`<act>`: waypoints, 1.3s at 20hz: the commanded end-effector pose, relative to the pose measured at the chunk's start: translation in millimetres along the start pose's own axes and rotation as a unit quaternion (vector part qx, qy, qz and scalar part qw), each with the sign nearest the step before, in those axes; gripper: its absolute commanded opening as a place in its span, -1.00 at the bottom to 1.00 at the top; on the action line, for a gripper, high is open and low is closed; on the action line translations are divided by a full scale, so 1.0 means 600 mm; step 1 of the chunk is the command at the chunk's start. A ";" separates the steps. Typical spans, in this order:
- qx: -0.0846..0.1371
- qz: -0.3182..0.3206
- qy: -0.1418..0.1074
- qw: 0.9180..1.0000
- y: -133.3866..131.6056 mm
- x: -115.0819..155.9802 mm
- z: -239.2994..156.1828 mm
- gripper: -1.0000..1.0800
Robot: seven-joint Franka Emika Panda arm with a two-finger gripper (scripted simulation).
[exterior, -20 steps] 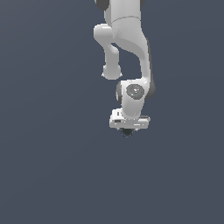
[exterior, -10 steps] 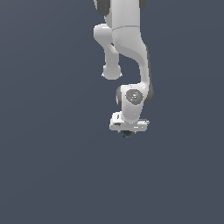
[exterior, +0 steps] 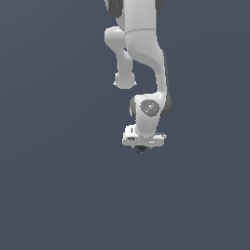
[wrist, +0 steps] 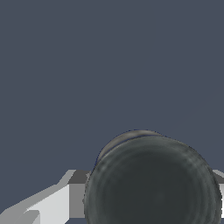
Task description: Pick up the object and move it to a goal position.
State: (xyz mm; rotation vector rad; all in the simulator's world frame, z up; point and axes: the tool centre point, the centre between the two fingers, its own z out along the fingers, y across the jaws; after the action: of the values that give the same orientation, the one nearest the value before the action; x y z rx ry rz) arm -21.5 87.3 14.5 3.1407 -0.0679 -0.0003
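Object (exterior: 141, 149), small, round and dark with a faint bluish rim, sits tucked right under the white gripper (exterior: 143, 146), touching its underside and far narrower than the gripper body. From the wrist view the object (wrist: 153, 181) fills much of the frame as a dark rounded mass, with a pale gripper finger (wrist: 52, 203) just beside it. The jaws appear clamped on the object, over plain grey-blue ground (exterior: 58, 195).
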 end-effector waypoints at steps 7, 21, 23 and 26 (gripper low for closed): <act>0.000 0.000 0.000 1.000 0.032 0.010 -0.034 -1.00; 0.001 0.000 0.000 1.000 0.204 0.069 -0.217 -1.00; 0.001 0.000 0.000 1.000 0.231 0.079 -0.246 -1.00; 0.001 0.000 0.000 1.000 0.272 0.095 -0.290 -1.00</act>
State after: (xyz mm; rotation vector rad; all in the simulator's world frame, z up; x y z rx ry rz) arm 24.6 -65.8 174.5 3.1416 -0.0692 -0.0007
